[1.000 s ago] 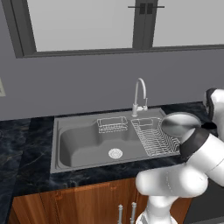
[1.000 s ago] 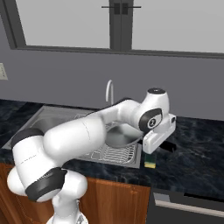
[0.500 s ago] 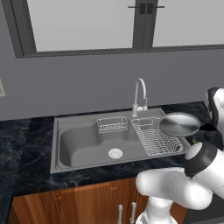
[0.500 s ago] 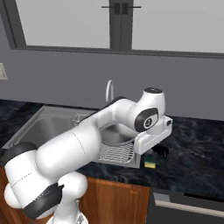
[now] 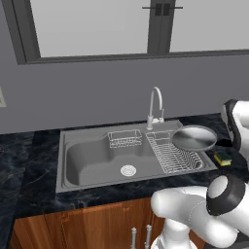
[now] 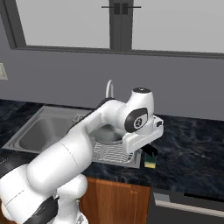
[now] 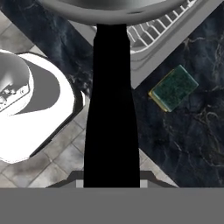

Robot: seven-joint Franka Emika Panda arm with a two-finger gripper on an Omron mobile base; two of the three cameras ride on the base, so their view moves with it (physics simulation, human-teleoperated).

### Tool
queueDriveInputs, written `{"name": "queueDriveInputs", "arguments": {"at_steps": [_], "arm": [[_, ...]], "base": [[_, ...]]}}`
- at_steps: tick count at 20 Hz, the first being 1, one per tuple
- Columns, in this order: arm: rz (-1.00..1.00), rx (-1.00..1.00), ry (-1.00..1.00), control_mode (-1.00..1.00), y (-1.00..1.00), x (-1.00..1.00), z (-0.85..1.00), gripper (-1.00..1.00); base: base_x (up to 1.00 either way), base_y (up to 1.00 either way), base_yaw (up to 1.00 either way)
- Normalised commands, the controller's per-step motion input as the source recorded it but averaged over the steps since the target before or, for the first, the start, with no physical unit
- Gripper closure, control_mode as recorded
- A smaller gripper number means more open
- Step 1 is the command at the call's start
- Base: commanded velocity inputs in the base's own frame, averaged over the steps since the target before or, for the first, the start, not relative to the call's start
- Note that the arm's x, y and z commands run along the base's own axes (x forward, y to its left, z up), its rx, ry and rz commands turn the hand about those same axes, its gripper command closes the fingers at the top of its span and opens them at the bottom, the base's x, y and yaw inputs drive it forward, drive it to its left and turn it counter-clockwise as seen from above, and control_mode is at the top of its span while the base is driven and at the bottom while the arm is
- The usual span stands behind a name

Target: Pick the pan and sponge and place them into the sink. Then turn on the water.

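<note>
The silver-grey pan (image 5: 193, 137) hangs level above the right end of the wire dish rack (image 5: 172, 156), clear of the sink (image 5: 87, 163). My gripper (image 7: 111, 178) is shut on the pan's black handle (image 7: 111, 109), which runs up the hand view to the pan's bowl (image 7: 118, 8). The hand (image 6: 142, 136) sits over the sink's right rim. The sponge (image 5: 223, 157), yellow with a green top, lies on the dark counter just right of the sink, also seen as the sponge (image 7: 174, 87) and the sponge (image 6: 150, 162). No stream runs from the faucet (image 5: 154, 104).
A small wire basket (image 5: 124, 139) hangs at the sink's back wall, and the drain (image 5: 128, 170) lies in the basin floor. Dark marble counter (image 5: 29, 165) surrounds the sink. A window wall stands behind. My arm's white links (image 6: 74, 148) cross in front of the basin.
The pan has been carried a little to the left, further over the dish rack, with the hand following. The sponge has not moved.
</note>
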Motion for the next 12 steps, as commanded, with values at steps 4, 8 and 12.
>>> {"name": "queueDriveInputs", "arguments": {"at_steps": [4, 8, 12], "arm": [[-0.03, -0.04, 0.04, -1.0, 0.35, 0.0, 0.0, 1.0], [-0.02, -0.03, 0.03, -1.0, 0.35, -0.01, 0.01, 1.0], [-0.02, 0.0, 0.01, -1.0, 0.31, -0.06, 0.01, 1.0]], "base": [[0.0, 0.0, 0.0], [0.0, 0.0, 0.0], [0.0, 0.0, 0.0]]}}
